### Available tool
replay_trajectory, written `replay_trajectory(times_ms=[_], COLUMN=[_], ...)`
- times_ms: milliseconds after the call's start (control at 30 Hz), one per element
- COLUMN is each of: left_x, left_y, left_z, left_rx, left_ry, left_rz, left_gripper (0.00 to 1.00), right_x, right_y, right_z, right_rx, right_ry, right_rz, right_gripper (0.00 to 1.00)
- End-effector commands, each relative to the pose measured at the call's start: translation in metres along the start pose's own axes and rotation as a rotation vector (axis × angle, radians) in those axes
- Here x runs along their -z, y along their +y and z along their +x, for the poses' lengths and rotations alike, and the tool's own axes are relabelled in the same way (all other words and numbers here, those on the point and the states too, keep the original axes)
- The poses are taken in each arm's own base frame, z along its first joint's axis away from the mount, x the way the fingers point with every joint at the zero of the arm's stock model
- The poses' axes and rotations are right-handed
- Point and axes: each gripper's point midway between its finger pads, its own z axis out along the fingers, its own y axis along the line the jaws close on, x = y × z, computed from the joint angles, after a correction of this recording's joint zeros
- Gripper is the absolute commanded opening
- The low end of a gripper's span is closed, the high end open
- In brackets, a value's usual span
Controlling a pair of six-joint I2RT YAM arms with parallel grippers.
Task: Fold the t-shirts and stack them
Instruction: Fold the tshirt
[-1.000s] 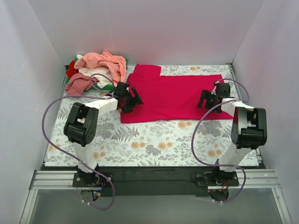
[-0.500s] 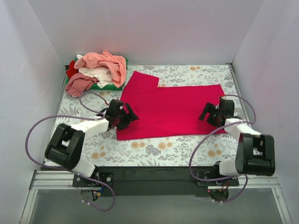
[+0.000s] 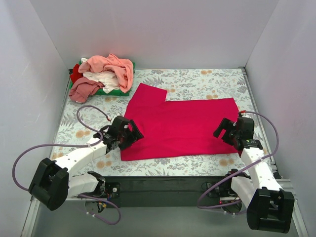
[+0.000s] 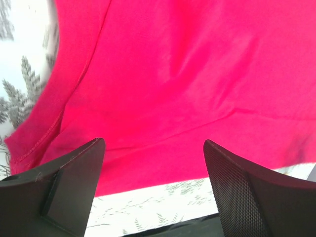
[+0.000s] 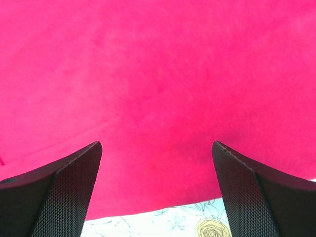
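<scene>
A vivid crimson-magenta t-shirt (image 3: 180, 126) lies spread flat in the middle of the floral table, one sleeve pointing to the back left. My left gripper (image 3: 130, 135) sits low over the shirt's near left corner, jaws open. My right gripper (image 3: 225, 130) is low over its right edge, also open. In the left wrist view the shirt (image 4: 173, 74) fills the frame above the open left gripper (image 4: 153, 148), its hem crossing between the fingers. In the right wrist view the shirt (image 5: 158, 74) lies under the wide-open right gripper (image 5: 157, 148). Neither holds cloth between its fingers.
A heap of other t-shirts sits on a green tray (image 3: 112, 91) at the back left: salmon pink (image 3: 112, 66), white (image 3: 101, 79), dusty pink (image 3: 83, 90), red (image 3: 75, 74). White walls close in three sides. The black front rail (image 3: 163, 185) runs along the near edge.
Both arms have drawn back toward the near edge and risen a little. The crimson shirt has slid nearer with them and lies flatter. Both grippers stay open.
</scene>
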Motion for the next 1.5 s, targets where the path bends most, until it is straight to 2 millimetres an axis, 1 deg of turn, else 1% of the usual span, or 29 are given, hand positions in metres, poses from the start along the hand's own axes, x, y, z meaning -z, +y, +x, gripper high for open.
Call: replay_trajectory(times_ms=[0, 33, 67, 100, 167, 200, 267, 300, 400, 433, 500, 533, 600, 633, 667, 700, 733, 767, 800, 967, 1067, 1100, 1133, 1167, 1200, 1300, 1367, 1400, 1467], left_x=[0.022, 0.022, 0.022, 0.020, 0.012, 0.001, -0.019, -0.040, -0.073, -0.089, -0.108, -0.123, -0.135, -0.156, -0.162, -0.174, -0.184, -0.191, -0.196, -0.215, -0.225, -0.233, -0.235, -0.238, -0.243, -0.250, -0.256, -0.258, -0.262], left_y=[-0.026, -0.029, -0.046, -0.052, -0.068, -0.087, -0.101, -0.119, -0.132, -0.145, -0.142, -0.154, -0.159, -0.162, -0.168, -0.166, -0.166, -0.161, -0.161, -0.150, -0.147, -0.141, -0.138, -0.135, -0.132, -0.129, -0.125, -0.124, -0.121], left_z=[-0.042, -0.051, -0.068, -0.078, -0.097, -0.114, -0.130, -0.144, -0.172, -0.190, -0.212, -0.233, -0.257, -0.269, -0.277, -0.279, -0.292, -0.296, -0.304, -0.321, -0.317, -0.316, -0.316, -0.316, -0.313, -0.307, -0.306, -0.306, -0.305], left_rx=[-0.023, -0.039, -0.053, -0.065, -0.114, -0.131, -0.177, -0.188, -0.204, -0.212, -0.251, -0.250, -0.300, -0.312, -0.325, -0.370, -0.377, -0.391, -0.400, -0.419, -0.471, -0.483, -0.490, -0.496, -0.502, -0.496, -0.503, -0.504, -0.505], left_ry=[-0.142, -0.167, -0.207, -0.227, -0.265, -0.278, -0.265, -0.256, -0.260, -0.285, -0.316, -0.355, -0.409, -0.437, -0.451, -0.441, -0.490, -0.508, -0.543, -0.578, -0.561, -0.559, -0.563, -0.562, -0.553, -0.534, -0.532, -0.534, -0.536], left_rz=[-0.003, -0.019, -0.021, -0.033, -0.056, -0.062, -0.080, -0.081, -0.098, -0.100, -0.162, -0.172, -0.205, -0.224, -0.217, -0.231, -0.261, -0.287, -0.290, -0.269, -0.271, -0.289, -0.303, -0.313, -0.316, -0.307, -0.315, -0.322, -0.326], left_gripper=[0.80, 0.81, 0.81, 0.81, 0.82, 0.82, 0.82, 0.83, 0.84, 0.85, 0.86, 0.87, 0.87, 0.87, 0.87, 0.87, 0.88, 0.88, 0.88, 0.90, 0.90, 0.89, 0.88, 0.87, 0.80, 0.70, 0.65, 0.61, 0.58], right_x=[0.017, 0.018, 0.017, 0.019, 0.018, 0.019, 0.018, 0.017, 0.013, 0.012, 0.006, 0.004, -0.003, -0.007, -0.010, -0.012, -0.015, -0.017, -0.018, -0.026, -0.029, -0.030, -0.031, -0.031, -0.031, -0.034, -0.036, -0.036, -0.037], right_y=[0.020, 0.022, 0.023, 0.024, 0.023, 0.024, 0.018, 0.018, 0.025, 0.025, 0.025, 0.025, 0.024, 0.028, 0.028, 0.029, 0.028, 0.027, 0.027, 0.026, 0.026, 0.026, 0.026, 0.026, 0.026, 0.024, 0.024, 0.024, 0.024], right_z=[-0.046, -0.050, -0.053, -0.061, -0.066, -0.072, -0.079, -0.081, -0.086, -0.087, -0.086, -0.086, -0.084, -0.079, -0.078, -0.075, -0.073, -0.072, -0.071, -0.069, -0.066, -0.065, -0.065, -0.065, -0.065, -0.064, -0.063, -0.063, -0.063], right_rx=[0.066, 0.068, 0.069, 0.070, 0.069, 0.073, 0.070, 0.070, 0.082, 0.085, 0.088, 0.091, 0.092, 0.094, 0.099, 0.102, 0.107, 0.107, 0.111, 0.115, 0.117, 0.115, 0.115, 0.115, 0.116, 0.117, 0.116, 0.116, 0.119], right_ry=[-0.094, -0.101, -0.102, -0.121, -0.129, -0.140, -0.155, -0.158, -0.156, -0.154, -0.138, -0.132, -0.115, -0.088, -0.081, -0.070, -0.058, -0.050, -0.045, -0.034, -0.017, -0.013, -0.011, -0.011, -0.013, -0.011, -0.003, -0.001, -0.001], right_rz=[-0.045, -0.046, -0.046, -0.040, -0.025, -0.022, 0.023, 0.029, -0.002, -0.004, -0.001, -0.004, 0.003, -0.025, -0.031, -0.041, -0.038, -0.034, -0.033, -0.039, -0.039, -0.041, -0.042, -0.043, -0.042, -0.035, -0.034, -0.035, -0.036], right_gripper=[0.98, 0.98, 0.98, 0.98, 0.98, 0.98, 0.98, 0.98, 0.98, 0.98, 0.98, 0.98, 0.98, 0.98, 0.98, 0.98, 0.98, 0.98, 0.98, 0.98, 0.98, 0.98, 0.98, 0.98, 0.98, 0.98, 0.98, 0.98, 0.98])
